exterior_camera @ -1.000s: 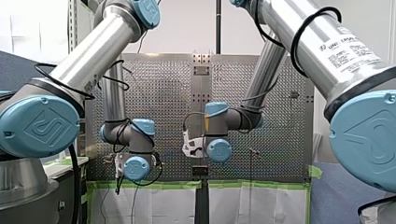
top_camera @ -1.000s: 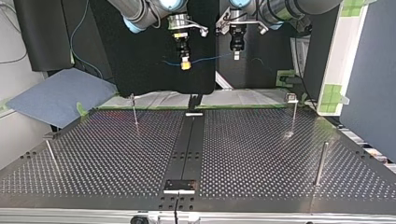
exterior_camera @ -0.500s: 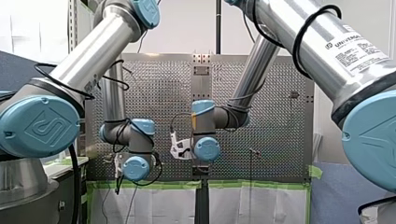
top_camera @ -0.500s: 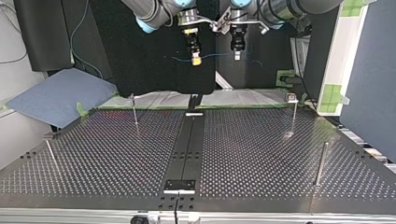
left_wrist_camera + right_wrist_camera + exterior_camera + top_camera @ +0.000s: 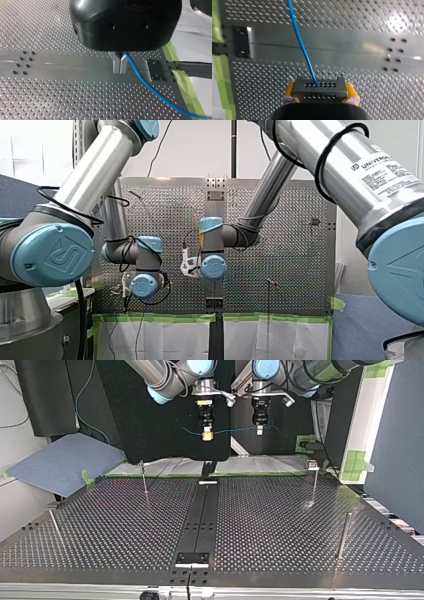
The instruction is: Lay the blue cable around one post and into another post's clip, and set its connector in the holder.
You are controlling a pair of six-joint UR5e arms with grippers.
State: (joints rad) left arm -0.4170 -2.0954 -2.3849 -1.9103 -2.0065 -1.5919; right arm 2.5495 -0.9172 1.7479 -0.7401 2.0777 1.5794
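Observation:
The blue cable point(image 5: 234, 430) hangs in the air between my two grippers, beyond the table's far edge in the top view. My right gripper point(image 5: 320, 93) is shut on a dark connector block point(image 5: 319, 85), its yellow pads point(image 5: 290, 89) pressed on either side; the cable point(image 5: 299, 40) leaves the block's face. In the top view this gripper point(image 5: 206, 435) is left of my left gripper point(image 5: 259, 430). My left gripper point(image 5: 119, 69) has its metal fingers shut on the cable point(image 5: 150, 90), which trails off beside them.
Thin posts stand on the perforated table: one at the top view's far left point(image 5: 144, 477), one with a clip at the far right point(image 5: 314, 482), one at the near right point(image 5: 343, 535), and one leaning at the near left point(image 5: 54, 525). A small holder plate point(image 5: 191, 559) sits on the centre strip.
My right gripper carried the connector toward the top view's right, closer to my left gripper, then higher. My left gripper also went up a little. The cable between them hangs shorter.

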